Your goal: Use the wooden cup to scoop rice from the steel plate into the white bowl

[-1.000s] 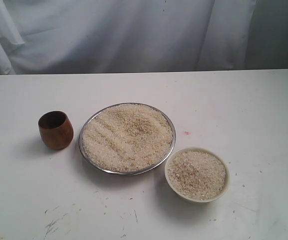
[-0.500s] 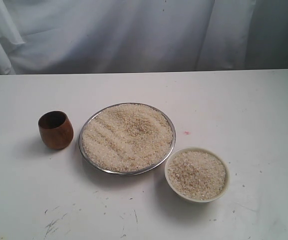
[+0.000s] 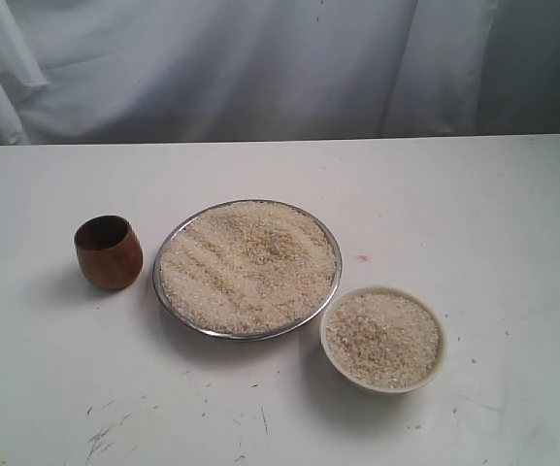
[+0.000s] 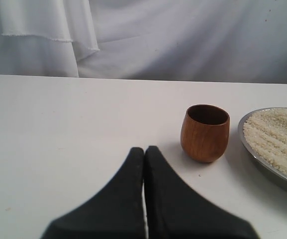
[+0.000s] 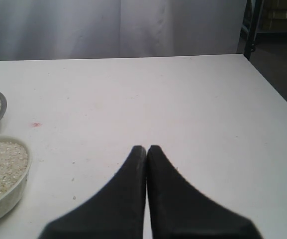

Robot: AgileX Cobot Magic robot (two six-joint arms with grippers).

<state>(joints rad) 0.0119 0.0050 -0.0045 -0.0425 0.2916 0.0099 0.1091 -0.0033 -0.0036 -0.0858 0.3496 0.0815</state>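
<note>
Across the last second nothing on the white table (image 3: pixel 474 194) changed position: the three dishes stood exactly where they had been, and neither arm had entered the exterior view.

The small, barrel-shaped, reddish-brown wooden cup (image 3: pixel 109 251) stood upright and empty on the left, just beside the wide, shallow, shiny steel plate (image 3: pixel 169 249) but not touching it. The plate carried a broad, ridged heap of pale beige uncooked rice (image 3: pixel 248 264) reaching almost to its rim. The small, thick-rimmed, cream-white bowl (image 3: pixel 438 335) sat just beside the plate's near right edge and already held rice close to its brim. A few stray grains lay on the table around the bowl.

The left gripper (image 4: pixel 144 152) hung short of the wooden cup, its black fingers (image 4: pixel 128 179) pressed together with nothing between them. The right gripper (image 5: pixel 146 149) hung to the right of the bowl over bare table, its fingers (image 5: pixel 131 179) likewise together and empty.

The lack of motion indicated that no scooping step was in progress. Judged from the layout, the left arm was the better placed to take the cup, and its fingers would first need to part. Because the bowl was nearly full, further pouring would risk spillage over the rim.
</note>
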